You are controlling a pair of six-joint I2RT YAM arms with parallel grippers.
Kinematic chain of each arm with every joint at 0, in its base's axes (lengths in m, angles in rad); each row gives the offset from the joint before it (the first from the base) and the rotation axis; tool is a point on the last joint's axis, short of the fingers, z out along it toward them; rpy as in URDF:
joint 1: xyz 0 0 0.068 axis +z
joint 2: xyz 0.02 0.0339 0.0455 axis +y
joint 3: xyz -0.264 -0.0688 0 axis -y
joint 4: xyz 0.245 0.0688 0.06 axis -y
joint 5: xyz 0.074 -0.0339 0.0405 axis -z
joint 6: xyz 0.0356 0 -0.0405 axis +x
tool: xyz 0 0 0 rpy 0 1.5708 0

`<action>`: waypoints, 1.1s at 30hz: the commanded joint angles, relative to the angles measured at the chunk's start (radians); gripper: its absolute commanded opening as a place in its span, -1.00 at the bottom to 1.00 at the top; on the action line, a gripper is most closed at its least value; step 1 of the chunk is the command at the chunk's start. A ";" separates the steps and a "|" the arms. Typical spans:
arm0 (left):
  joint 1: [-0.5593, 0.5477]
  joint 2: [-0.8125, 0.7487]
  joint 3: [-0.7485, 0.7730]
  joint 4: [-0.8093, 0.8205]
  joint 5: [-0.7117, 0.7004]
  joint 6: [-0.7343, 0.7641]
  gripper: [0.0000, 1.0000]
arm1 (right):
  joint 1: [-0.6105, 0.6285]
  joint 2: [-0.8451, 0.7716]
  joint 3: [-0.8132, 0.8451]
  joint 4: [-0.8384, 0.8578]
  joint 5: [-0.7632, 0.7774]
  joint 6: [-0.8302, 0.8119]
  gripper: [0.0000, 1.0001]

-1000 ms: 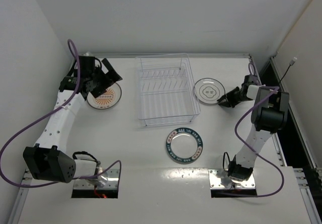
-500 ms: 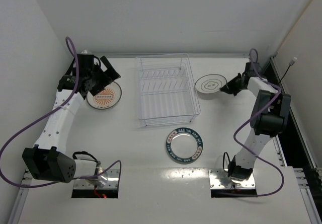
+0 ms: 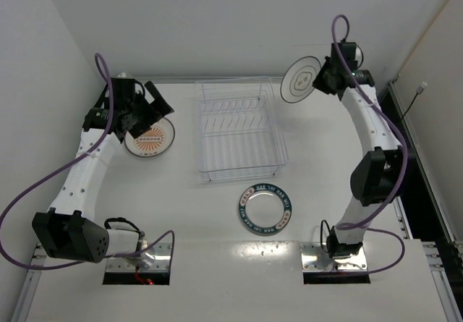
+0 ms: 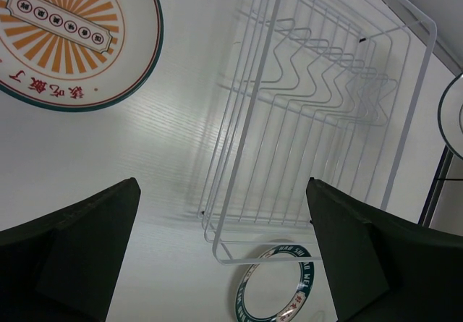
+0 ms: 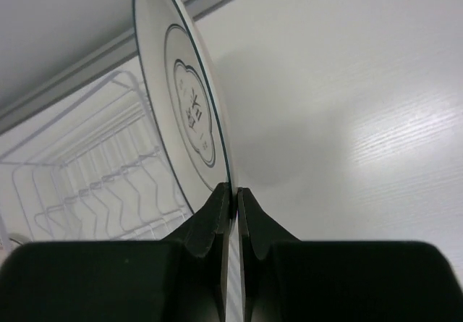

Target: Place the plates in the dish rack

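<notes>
Lifted off the table, ringed plate (image 3: 300,79) hangs on edge upper right of dish rack (image 3: 242,168), pinched by right gripper (image 3: 327,78); left gripper (image 3: 154,112) gapes over sunburst plate (image 3: 150,141); lettered plate (image 3: 265,208) lies lower centre.

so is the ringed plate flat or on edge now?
On edge: the right gripper pinches the ringed plate by its rim, face vertical, outside the dish rack.

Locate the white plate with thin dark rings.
Top view, right side: the ringed plate stands on edge in the right gripper, near the far right corner of the dish rack.
</notes>
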 commanded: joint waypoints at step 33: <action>-0.007 -0.038 0.019 0.010 -0.022 0.017 1.00 | 0.435 0.212 0.327 -0.207 0.345 -0.290 -0.50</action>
